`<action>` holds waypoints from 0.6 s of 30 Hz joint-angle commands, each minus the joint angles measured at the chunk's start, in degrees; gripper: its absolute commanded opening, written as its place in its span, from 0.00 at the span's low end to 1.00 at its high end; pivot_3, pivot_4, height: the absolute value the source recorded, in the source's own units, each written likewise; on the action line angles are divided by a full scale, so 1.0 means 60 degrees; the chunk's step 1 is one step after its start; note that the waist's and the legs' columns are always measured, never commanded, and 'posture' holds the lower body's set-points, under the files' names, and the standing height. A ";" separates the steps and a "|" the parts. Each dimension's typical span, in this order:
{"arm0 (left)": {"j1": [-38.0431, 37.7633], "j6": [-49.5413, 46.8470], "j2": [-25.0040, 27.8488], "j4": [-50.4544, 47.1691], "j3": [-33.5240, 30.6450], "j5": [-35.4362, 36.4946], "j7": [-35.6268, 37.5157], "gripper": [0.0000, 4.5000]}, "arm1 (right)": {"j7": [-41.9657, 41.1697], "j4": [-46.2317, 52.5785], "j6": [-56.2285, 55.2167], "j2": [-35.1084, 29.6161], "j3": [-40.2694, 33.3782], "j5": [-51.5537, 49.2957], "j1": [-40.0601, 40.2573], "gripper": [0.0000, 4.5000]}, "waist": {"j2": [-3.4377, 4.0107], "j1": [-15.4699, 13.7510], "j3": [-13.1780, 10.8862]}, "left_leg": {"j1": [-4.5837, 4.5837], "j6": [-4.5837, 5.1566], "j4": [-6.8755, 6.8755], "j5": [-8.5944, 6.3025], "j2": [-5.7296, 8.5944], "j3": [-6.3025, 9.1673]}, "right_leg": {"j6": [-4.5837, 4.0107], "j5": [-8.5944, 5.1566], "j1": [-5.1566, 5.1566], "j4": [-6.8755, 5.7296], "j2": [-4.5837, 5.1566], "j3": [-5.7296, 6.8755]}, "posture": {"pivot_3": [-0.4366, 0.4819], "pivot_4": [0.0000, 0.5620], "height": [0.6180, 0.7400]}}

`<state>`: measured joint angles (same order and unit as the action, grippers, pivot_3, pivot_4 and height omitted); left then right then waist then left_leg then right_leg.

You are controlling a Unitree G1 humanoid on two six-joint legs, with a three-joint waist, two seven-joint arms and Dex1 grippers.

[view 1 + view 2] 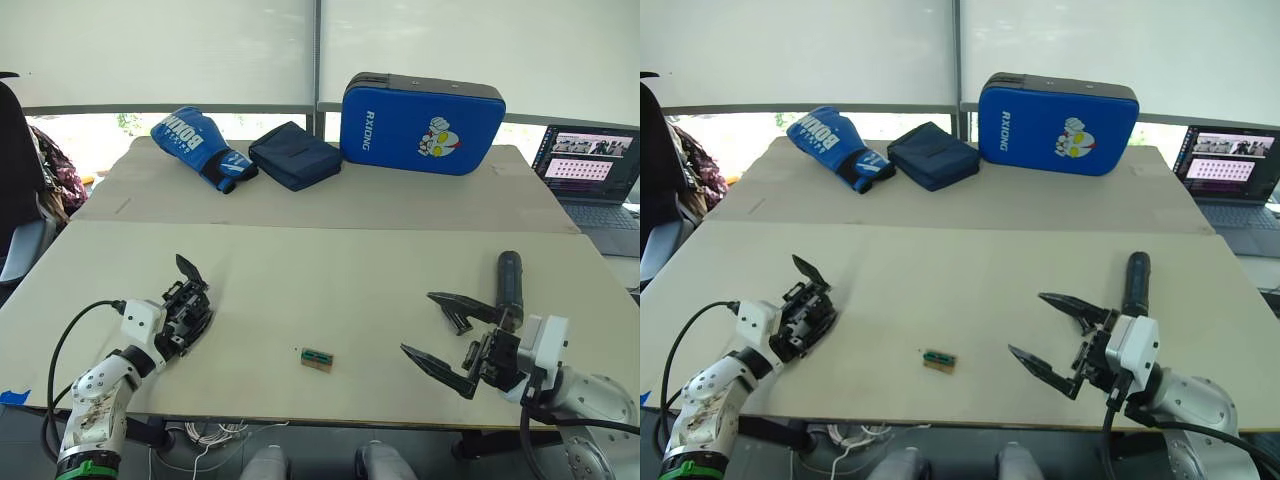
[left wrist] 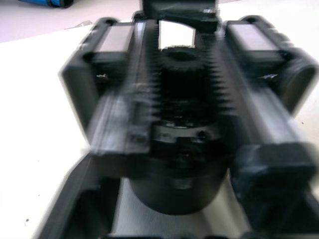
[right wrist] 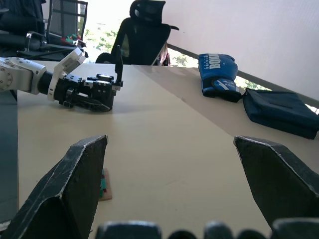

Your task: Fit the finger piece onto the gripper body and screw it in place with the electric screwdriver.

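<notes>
My left gripper (image 1: 190, 316) rests on the near left of the table, closing on the gripper body (image 1: 187, 298), a black block with gear racks (image 2: 184, 114). One pointed black finger (image 1: 188, 268) sticks up from it. Near the front right, my right gripper (image 1: 417, 322) hangs well above the table, open with nothing between its fingers (image 3: 79, 169). The electric screwdriver (image 1: 510, 283) lies flat on the table just behind that gripper, untouched. The finger piece is partly hidden behind my right gripper.
A small green-and-tan block (image 1: 317, 359) lies near the front edge between my arms. At the back are a blue boxing glove (image 1: 200, 145), a dark pouch (image 1: 293, 155) and a blue pad (image 1: 420, 122). A laptop (image 1: 590, 170) stands at the right.
</notes>
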<state>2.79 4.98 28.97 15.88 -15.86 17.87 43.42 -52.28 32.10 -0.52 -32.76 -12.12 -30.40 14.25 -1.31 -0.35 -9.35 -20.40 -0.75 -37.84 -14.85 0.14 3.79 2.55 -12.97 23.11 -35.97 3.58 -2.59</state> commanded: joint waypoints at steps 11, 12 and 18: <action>0.0468 -0.0659 -0.0723 -0.2754 0.1591 0.0204 0.0304 0.52 | 0.0028 0.0415 -0.0747 -0.0003 -0.0471 -0.0040 0.0896 1.00 | -0.0043 -0.0037 -0.0026 | -0.0024 0.0000 0.0000 0.0000 -0.0001 0.0002 | 0.0001 0.0002 0.0012 0.0015 0.0000 0.0001 | 0.48 0.27 1.00; 0.0585 -0.0744 -0.0787 -0.2824 0.1793 0.0054 0.0212 0.52 | 0.0048 0.0440 -0.0766 -0.0010 -0.0519 -0.0046 0.0980 1.00 | -0.0045 -0.0031 -0.0027 | -0.0024 0.0000 0.0000 0.0000 -0.0002 0.0002 | 0.0002 0.0002 0.0013 0.0014 -0.0001 0.0000 | 0.48 0.27 1.00; 0.1226 -0.0848 -0.1136 -0.2302 0.2709 -0.0620 -0.0027 0.52 | 0.0159 0.0666 -0.0755 0.0014 -0.0673 -0.0020 0.1337 1.00 | -0.0044 0.0118 -0.0027 | -0.0019 0.0001 0.0001 -0.0001 -0.0012 0.0002 | 0.0000 0.0001 0.0013 0.0011 -0.0022 -0.0005 | 0.48 0.27 1.00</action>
<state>8.49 -1.41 22.64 2.51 -0.54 14.96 43.34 -51.82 33.39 -3.47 -32.72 -14.61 -30.37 21.96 -1.58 0.36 -9.51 -20.51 -0.74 -37.83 -14.86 0.07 3.80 2.55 -12.96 23.19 -35.91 3.45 -2.62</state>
